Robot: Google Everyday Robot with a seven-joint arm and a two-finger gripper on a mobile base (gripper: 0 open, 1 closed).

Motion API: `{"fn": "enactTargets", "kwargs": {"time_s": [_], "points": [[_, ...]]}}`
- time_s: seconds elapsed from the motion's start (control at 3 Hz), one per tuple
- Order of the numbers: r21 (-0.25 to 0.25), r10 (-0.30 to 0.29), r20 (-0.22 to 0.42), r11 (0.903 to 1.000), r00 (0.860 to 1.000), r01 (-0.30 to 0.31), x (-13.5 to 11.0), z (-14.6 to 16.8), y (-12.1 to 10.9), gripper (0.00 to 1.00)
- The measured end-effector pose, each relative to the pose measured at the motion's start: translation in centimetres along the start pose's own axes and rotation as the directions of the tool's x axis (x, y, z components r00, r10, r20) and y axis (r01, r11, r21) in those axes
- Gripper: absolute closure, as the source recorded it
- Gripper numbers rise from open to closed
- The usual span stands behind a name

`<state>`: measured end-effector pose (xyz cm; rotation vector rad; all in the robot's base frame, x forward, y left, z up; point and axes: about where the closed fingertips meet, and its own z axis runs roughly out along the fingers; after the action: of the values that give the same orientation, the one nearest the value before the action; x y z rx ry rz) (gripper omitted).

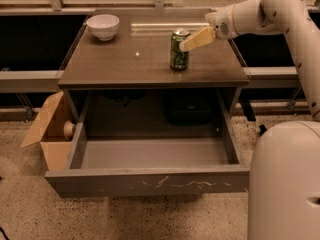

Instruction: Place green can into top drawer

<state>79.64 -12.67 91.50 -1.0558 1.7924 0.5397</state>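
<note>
Barely begun: the green can [178, 54] stands upright on the cabinet top [125, 64], the gripper [187, 44] at its rim, grip impossible to tell, and the open top drawer [150, 182] lies empty below.

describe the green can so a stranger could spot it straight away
On the brown table top above the open grey drawer, right of the middle, stands a small dark green drink can. The tan end effector is at its upper right; its only neighbour is a white round bowl.
</note>
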Motion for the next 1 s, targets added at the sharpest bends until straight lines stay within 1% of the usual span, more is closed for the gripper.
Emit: {"fn": "enactTargets", "kwargs": {"time_s": [0.67, 1.0], "points": [[-0.041, 0.001, 0.012, 0.9991, 1.000, 0.000, -0.6, 2.0, 0.8, 0.00], [-0.048, 0.001, 0.012, 0.9988, 1.000, -0.001, -0.6, 2.3, 0.9, 0.18]]}}
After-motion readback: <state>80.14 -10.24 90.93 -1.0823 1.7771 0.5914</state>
